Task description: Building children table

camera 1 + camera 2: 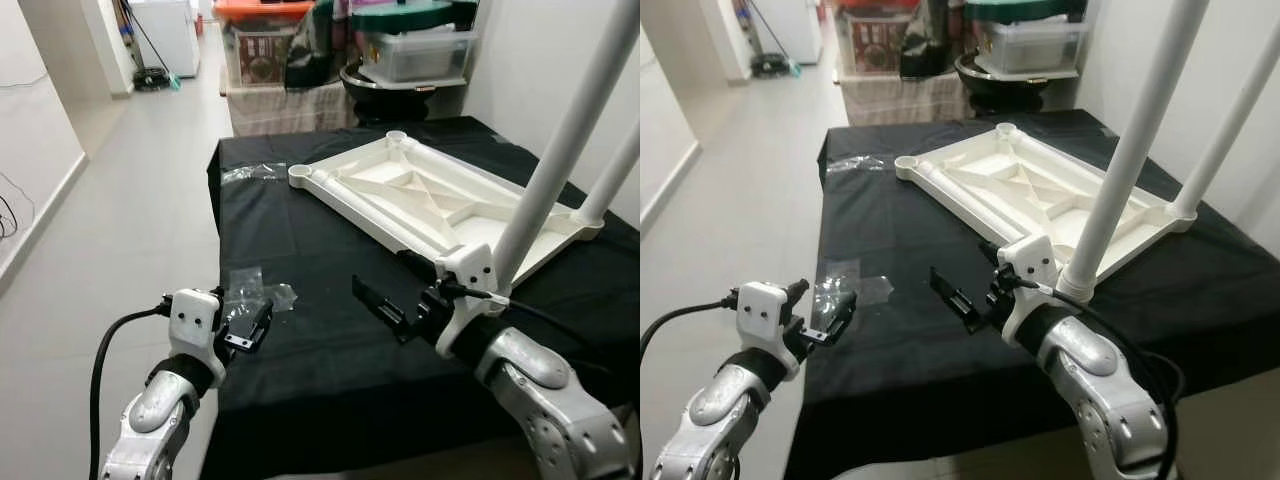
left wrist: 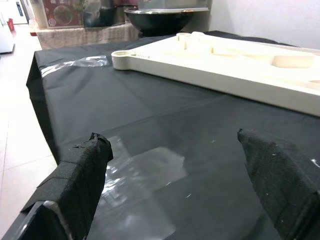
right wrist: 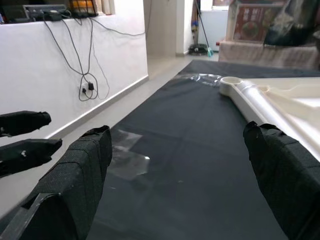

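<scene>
Right gripper (image 1: 395,300): fingers spread wide, holding nothing, hovering above the black cloth (image 1: 300,250) just short of the near corner of the tabletop (image 1: 420,195). Left gripper (image 1: 250,325): also spread wide and empty, hanging over the near left edge of the cloth, close above flat strips of clear tape.

The tabletop is a white moulded plastic panel, lying upside down on the cloth, ribbed underside up. Two white legs (image 1: 560,150) stand upright in the sockets on its right side, one at the near corner beside the right gripper. Two round sockets on the left side, one at the near left end (image 1: 300,175) and one at the far corner (image 1: 396,136), look unfilled. More clear tape lies near the left socket.

Handling judgement: the panel looks light and stiff, ribs resisting flex; smooth plastic is probably slippery against padded fingers. The outer rim or a rib gives a thin wall to pinch. The legs are smooth round tubes; gripping low near the socket should limit leverage and wobble. The cloth may slide under any push.
</scene>
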Motion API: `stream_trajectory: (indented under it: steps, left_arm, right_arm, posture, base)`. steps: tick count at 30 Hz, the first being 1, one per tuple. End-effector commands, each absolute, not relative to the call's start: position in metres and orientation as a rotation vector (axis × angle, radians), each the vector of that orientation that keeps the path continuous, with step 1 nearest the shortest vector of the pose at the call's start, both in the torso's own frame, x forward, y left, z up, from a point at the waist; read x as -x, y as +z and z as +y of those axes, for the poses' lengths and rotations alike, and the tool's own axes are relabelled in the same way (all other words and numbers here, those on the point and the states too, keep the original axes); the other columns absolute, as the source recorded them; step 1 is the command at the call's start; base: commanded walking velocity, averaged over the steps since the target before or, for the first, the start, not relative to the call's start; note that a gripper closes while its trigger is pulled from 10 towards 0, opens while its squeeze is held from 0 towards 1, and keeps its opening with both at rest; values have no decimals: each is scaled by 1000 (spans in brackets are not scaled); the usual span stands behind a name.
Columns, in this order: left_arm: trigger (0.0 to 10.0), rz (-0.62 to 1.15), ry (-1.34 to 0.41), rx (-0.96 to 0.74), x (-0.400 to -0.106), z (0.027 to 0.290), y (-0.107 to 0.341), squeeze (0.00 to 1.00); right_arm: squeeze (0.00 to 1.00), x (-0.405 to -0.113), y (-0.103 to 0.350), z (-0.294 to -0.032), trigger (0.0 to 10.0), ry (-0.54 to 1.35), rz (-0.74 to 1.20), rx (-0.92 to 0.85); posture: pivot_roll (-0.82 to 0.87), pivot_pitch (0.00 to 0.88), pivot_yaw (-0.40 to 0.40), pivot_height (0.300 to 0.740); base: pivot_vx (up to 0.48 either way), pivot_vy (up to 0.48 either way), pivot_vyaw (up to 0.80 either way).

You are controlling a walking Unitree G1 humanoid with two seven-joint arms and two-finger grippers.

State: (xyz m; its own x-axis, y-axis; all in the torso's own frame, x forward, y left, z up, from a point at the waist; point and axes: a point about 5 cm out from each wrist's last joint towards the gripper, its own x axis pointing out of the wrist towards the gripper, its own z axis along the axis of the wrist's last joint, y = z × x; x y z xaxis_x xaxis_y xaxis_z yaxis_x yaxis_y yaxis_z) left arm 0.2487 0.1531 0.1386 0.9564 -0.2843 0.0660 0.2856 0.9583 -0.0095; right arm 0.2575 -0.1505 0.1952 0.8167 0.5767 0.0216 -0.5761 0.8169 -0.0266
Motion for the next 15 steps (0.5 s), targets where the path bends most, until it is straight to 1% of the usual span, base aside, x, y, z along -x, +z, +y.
stream_trajectory:
  steps: [1, 3, 4, 5, 6, 10, 13, 15]
  left_arm:
    - [10000, -62, -294, 17, -247, 151, 138, 0]
    - [10000, -64, -296, 17, -248, 151, 139, 0]
    - [10000, -64, -296, 17, -248, 151, 139, 0]
    - [10000, -66, -297, 17, -249, 151, 140, 0]
    - [10000, -66, -297, 17, -249, 151, 140, 0]
    - [10000, -68, -298, 19, -249, 151, 140, 0]
    - [10000, -69, -299, 21, -249, 150, 140, 0]
    - [10000, -68, -300, 24, -249, 149, 139, 0]
  right_arm:
    - [0, -262, 195, -151, 10000, 655, -39, 48]
    - [0, -260, 192, -154, 10000, 771, -10, 62]
    - [0, -260, 192, -154, 10000, 771, -10, 62]
    - [0, -254, 188, -158, 10000, 871, 32, 80]
    - [0, -254, 188, -158, 10000, 871, 32, 80]
    - [0, -232, 184, -165, 10000, 1104, 133, 91]
    - [0, -229, 182, -169, 10000, 1140, 156, 106]
    - [0, -240, 177, -178, 10000, 1071, 163, 173]
  posture:
    - [65, 0, -35, 740]
    - [67, 0, -36, 740]
    - [67, 0, -36, 740]
    - [65, 0, -35, 740]
    - [65, 0, -35, 740]
    - [61, 0, -35, 740]
    - [59, 0, -37, 740]
    - [60, 0, -39, 740]
  base:
    - [0, -442, 0]
    - [0, -444, 0]
    - [0, -446, 0]
    - [0, -442, 0]
    - [0, -442, 0]
    - [0, -440, 0]
    - [0, -435, 0]
    - [0, -379, 0]
